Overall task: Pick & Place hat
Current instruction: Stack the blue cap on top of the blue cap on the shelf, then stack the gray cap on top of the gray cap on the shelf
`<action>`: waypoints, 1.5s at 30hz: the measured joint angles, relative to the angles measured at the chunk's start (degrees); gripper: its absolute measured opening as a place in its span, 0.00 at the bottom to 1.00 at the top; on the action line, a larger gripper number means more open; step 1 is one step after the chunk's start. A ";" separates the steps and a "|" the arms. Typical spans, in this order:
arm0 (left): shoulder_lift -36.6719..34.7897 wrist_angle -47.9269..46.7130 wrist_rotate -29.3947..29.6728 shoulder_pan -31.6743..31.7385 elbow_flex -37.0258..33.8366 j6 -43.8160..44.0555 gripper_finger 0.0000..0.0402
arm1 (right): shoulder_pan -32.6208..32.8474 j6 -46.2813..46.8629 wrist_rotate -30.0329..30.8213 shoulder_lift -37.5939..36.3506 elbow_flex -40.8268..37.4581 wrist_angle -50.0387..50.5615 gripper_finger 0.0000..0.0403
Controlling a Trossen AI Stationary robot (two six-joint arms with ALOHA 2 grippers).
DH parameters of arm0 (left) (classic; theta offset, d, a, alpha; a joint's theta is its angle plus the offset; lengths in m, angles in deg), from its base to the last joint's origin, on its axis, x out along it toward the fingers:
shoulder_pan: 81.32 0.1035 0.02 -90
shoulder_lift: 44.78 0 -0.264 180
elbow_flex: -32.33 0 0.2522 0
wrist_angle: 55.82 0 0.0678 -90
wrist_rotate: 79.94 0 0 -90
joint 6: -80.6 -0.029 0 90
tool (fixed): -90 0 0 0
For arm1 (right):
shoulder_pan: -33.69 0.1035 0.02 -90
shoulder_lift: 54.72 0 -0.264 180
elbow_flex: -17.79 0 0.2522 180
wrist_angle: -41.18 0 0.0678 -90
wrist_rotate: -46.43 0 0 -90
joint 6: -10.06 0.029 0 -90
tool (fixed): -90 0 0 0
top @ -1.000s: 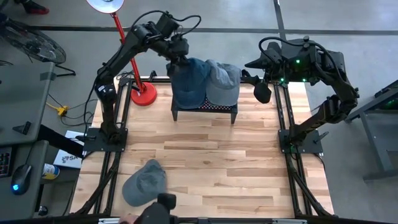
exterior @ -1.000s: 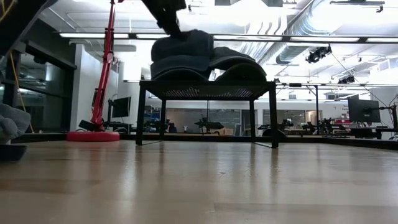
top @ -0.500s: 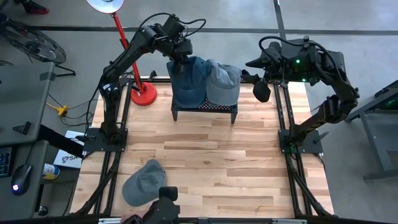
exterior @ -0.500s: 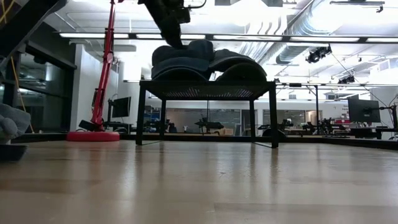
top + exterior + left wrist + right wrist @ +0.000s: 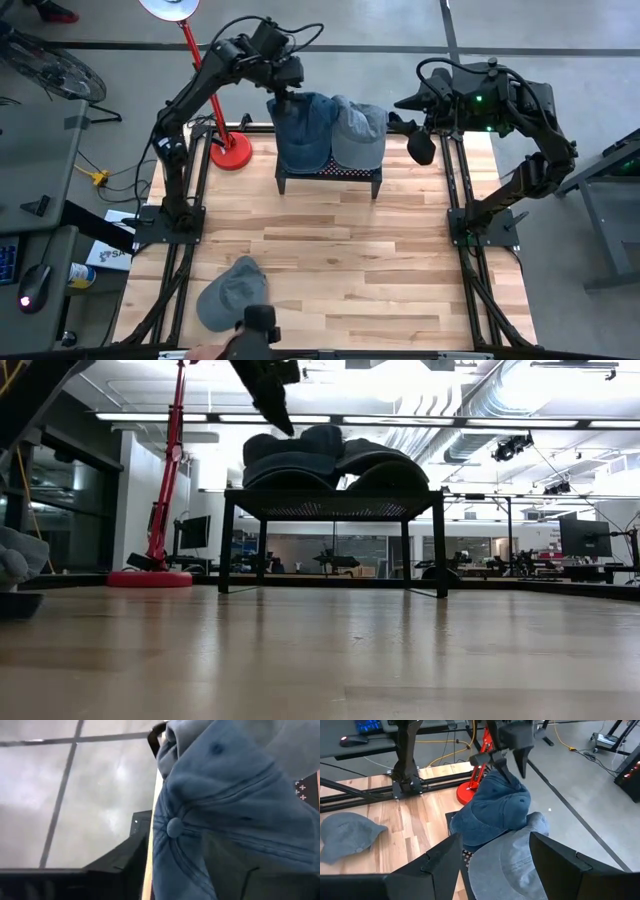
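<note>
A grey baseball cap [image 5: 231, 292] lies flat on the wooden tabletop [image 5: 340, 250] at its near left edge, well apart from both arms. Farther back, a red lamp base [image 5: 231, 152] sits at the tabletop's far left corner. Just right of it stands a small black rack [image 5: 329, 176] carrying two caps. The blue denim cap [image 5: 303, 128] rests on the rack's left half, overlapping the grey cap [image 5: 358, 135] beside it. The left gripper [image 5: 509, 764] hovers just above the blue cap's back edge, its fingers [image 5: 524, 761] released and spread, holding nothing, their tips close to the fabric. On the right, the right gripper [image 5: 419, 142] waits beside the rack, near the grey cap, its fingers [image 5: 442, 861] parted wide and empty.
</note>
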 joint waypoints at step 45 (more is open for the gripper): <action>-18.99 -16.96 22.32 -61.51 -21.68 84.44 0.58 | 0.02 -7.94 -23.27 -0.02 0.01 9.84 0.56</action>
